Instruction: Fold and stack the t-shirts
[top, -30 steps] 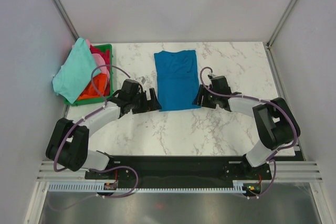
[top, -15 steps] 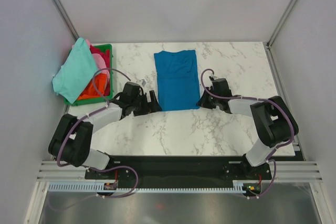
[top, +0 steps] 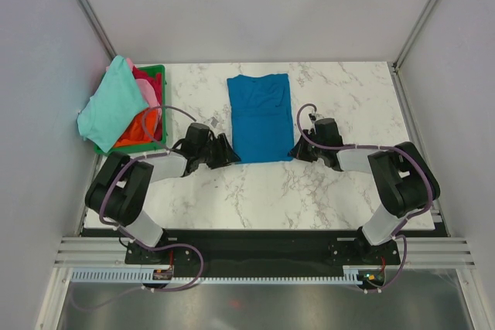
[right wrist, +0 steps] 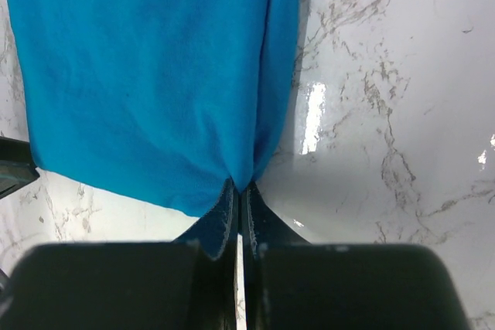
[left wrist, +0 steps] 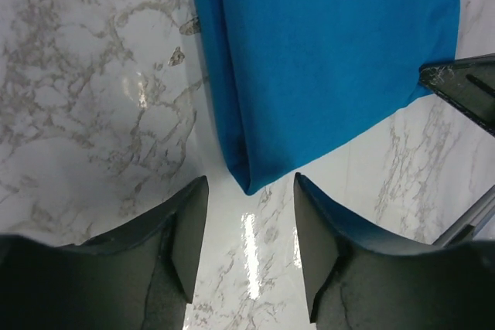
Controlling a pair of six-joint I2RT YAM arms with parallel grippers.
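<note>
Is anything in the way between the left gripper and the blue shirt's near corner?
Nothing visible. Only bare marble table lies between the open left gripper and the blue t-shirt corner. The right gripper pinches the opposite near corner.

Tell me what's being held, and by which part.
The right gripper pinches the bright blue cloth t-shirt by its near right corner; left gripper, open at the near left corner, holds nothing.

Both wrist views cut off the blue shirt [left wrist: 332, 44] at their top edge, and the mint shirt [top: 108, 107] draped over the basket [top: 159, 69] hides most of it and of the other shirts [top: 135, 133].
</note>
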